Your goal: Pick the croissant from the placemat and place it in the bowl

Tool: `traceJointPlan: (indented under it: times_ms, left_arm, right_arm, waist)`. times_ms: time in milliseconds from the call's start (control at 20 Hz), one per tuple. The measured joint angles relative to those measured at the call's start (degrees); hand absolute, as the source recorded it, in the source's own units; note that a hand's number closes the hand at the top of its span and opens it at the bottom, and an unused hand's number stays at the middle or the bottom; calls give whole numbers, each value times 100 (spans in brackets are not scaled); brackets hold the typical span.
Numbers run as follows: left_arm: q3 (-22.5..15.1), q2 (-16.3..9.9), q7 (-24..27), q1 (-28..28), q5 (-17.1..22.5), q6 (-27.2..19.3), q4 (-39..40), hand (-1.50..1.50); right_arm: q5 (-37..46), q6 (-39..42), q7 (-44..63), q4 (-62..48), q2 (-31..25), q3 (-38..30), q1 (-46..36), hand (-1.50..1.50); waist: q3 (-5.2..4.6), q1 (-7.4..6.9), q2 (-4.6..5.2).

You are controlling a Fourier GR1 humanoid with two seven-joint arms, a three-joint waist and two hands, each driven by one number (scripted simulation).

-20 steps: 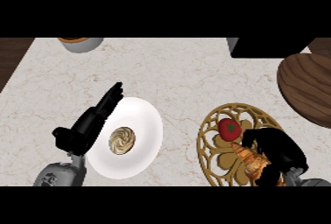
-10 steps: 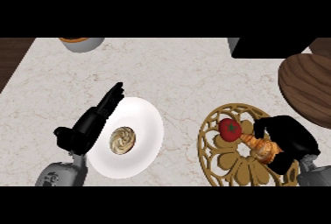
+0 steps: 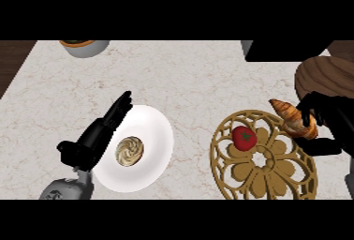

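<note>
Marbled, pale tabletop (image 3: pixel 194 79), veined in grey-brown, with dark wood showing at its left edge. Round wooden bowl (image 3: pixel 326 77), dark brown and grained, lies at the right edge, partly cut off. Gold openwork placemat (image 3: pixel 259 176), circular with a petal-shaped lattice, lies at lower right. White plate (image 3: pixel 153 140), smooth and round, sits left of centre and carries a small tan swirled pastry (image 3: pixel 129 151).

Left hand (image 3: pixel 93 140), black, rests along the plate's left rim with fingers straight and extended toward the top of the view; its grey forearm enters from the lower edge. Right hand (image 3: pixel 325 124), black, is at the right edge with fingers curled round the croissant (image 3: pixel 294 117), a golden-brown ridged crescent held above the placemat's upper right rim, just below the bowl.

A red tomato (image 3: pixel 243 137), glossy with a green stalk, sits on the placemat. A grey pot (image 3: pixel 86 47) with an orange rim and dark contents stands at the top left.
</note>
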State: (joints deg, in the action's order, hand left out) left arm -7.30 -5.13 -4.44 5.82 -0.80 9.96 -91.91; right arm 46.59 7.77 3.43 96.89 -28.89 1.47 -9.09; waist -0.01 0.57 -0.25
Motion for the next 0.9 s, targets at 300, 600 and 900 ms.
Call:
traceJointPlan:
  times_ms: [300,600,900]
  left_arm:
    - [-39,2,-164,-95,1,22,-240,0]
    - [-4,46,-81,-22,-32,57,-86,0]
    - [-26,98,13,94,-110,67,61,0]
  right_arm:
    - [-941,56,151,244,186,-922,-298,150]
    - [-861,-194,-282,-972,-133,-1483,-834,150]
    - [-278,-1112,-914,-2530,-467,-1744,-1512,150]
  waist:
    - [0,-34,8]
    - [1,-83,31]
    - [4,-142,54]
